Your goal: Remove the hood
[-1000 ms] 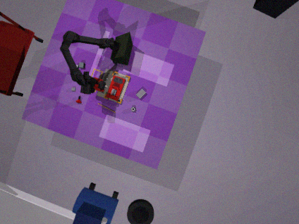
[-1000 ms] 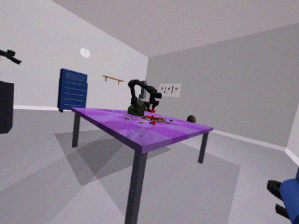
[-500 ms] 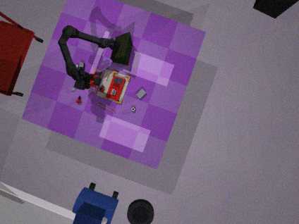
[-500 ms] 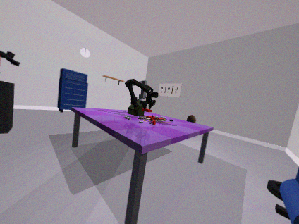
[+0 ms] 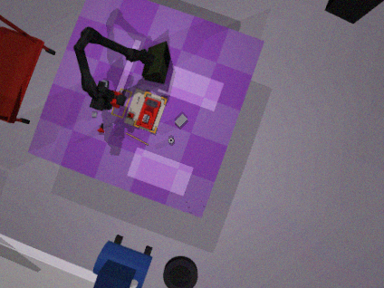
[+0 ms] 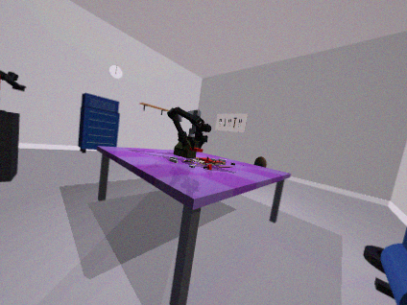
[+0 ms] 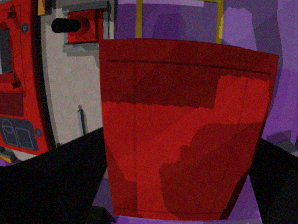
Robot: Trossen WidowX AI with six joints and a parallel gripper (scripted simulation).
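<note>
The hood, a red panel (image 6: 197, 150) (image 7: 185, 150), is between the fingers of my gripper (image 7: 181, 139). It is held above the table, and its broad face fills the middle of the wrist view. The toy car (image 5: 149, 112) (image 7: 22, 60) is red and stands on a beige base (image 5: 137, 101) (image 7: 70, 105), to the right of the gripper in the top view. The marked area is a yellow outline (image 5: 119, 115) (image 7: 139, 20). It lies beside the base, partly hidden by the hood in the wrist view. The hood appears to overlap its upper left part in the top view.
A grey block (image 5: 181, 120) and a small wheel (image 5: 171, 140) lie right of the car. A thin rod (image 5: 137, 139) lies below it. A small red piece (image 5: 100, 129) and a small grey piece (image 5: 94, 114) lie left of the marked area. The arm's base (image 5: 155, 65) stands above the car.
</note>
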